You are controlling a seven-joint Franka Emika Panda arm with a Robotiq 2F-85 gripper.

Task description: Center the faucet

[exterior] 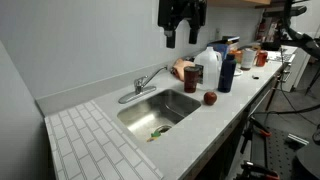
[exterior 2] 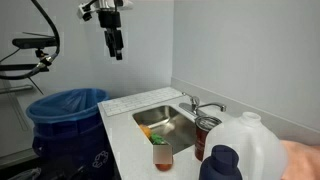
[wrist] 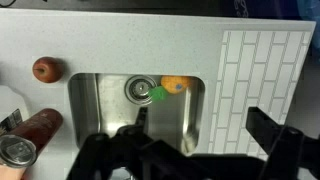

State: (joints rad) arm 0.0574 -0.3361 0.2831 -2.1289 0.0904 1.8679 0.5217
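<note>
Ext. view, left to right: tiled drainboard (exterior: 85,140), then the faucet (exterior: 145,85) at the back rim of the sink (exterior: 172,106). It sits well below and left of the claw (exterior: 182,30), spout swung away from the drainboard side, not over mid-basin. Claw hangs high over the table (exterior: 228,112), fingers spread wide, nothing in them.

Faucet handling: rigid chrome, slick, prob. pivots easily on its base. Better to nudge the spout sideways near the tip than to pinch it.

The wrist view shows the drain (wrist: 137,90) and an orange object (wrist: 175,84) under the claw. The spout there is maybe the thin line, hard to tell. Only one ext. view shows the blue bin (exterior 2: 65,110).
</note>
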